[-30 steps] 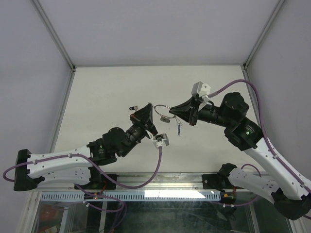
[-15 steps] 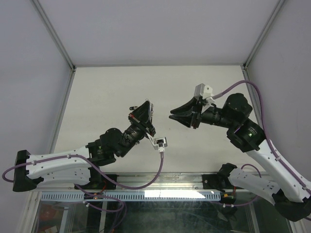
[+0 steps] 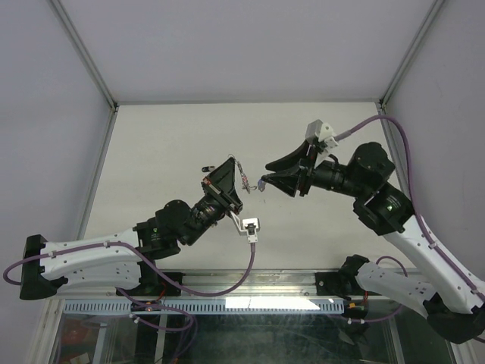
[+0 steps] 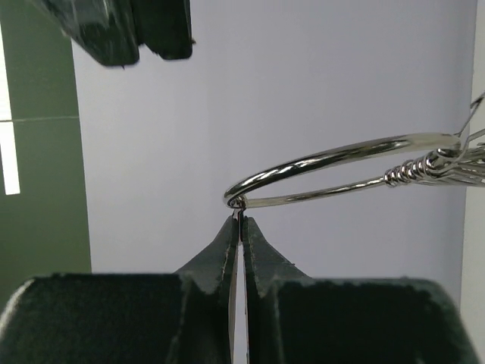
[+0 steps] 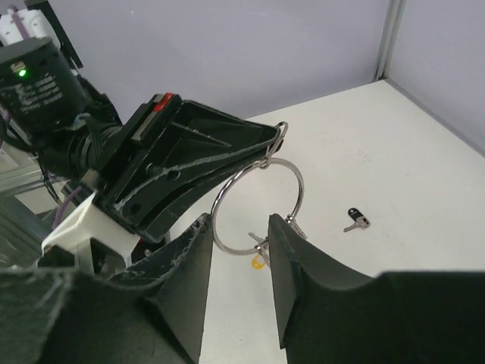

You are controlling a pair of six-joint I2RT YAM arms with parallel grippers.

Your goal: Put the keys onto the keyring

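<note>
My left gripper is shut on the rim of the keyring, a thin silver wire ring held up in the air. In the right wrist view the keyring hangs from the left fingertips, with small silver keys at its bottom. A yellow tag shows just under them; I cannot tell whether it hangs from the ring. A dark-headed key lies on the table, also in the top view. My right gripper is open and empty, just short of the ring.
White tabletop is enclosed by grey walls with metal corner posts. The right gripper's fingers show at the top left of the left wrist view. The table's front rail runs along the near edge.
A second ago both grippers met at the ring. The right gripper let go, and now stands open close to it. The ring stays in the left gripper, turned edge-on.
</note>
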